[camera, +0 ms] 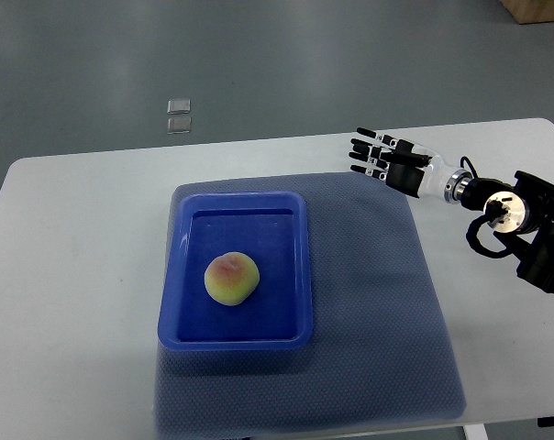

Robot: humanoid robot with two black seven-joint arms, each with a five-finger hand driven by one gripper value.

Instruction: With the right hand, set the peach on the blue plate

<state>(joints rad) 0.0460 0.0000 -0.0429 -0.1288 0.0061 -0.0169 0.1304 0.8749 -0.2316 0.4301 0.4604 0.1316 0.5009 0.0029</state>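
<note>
While the peach (231, 278) lies in the blue plate (187, 275), right hand (387, 162) above the table, fingers spread, empty.

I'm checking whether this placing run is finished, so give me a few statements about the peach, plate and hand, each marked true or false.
1. The peach lies inside the blue plate. True.
2. The right hand grips the peach. False: it is empty, fingers spread, away from the plate.
3. The plate sits on a dark mat. True.
4. The left hand rests beside the plate. False: no left arm shows.
5. The peach sits on the bare table. False: it is in the plate.
</note>
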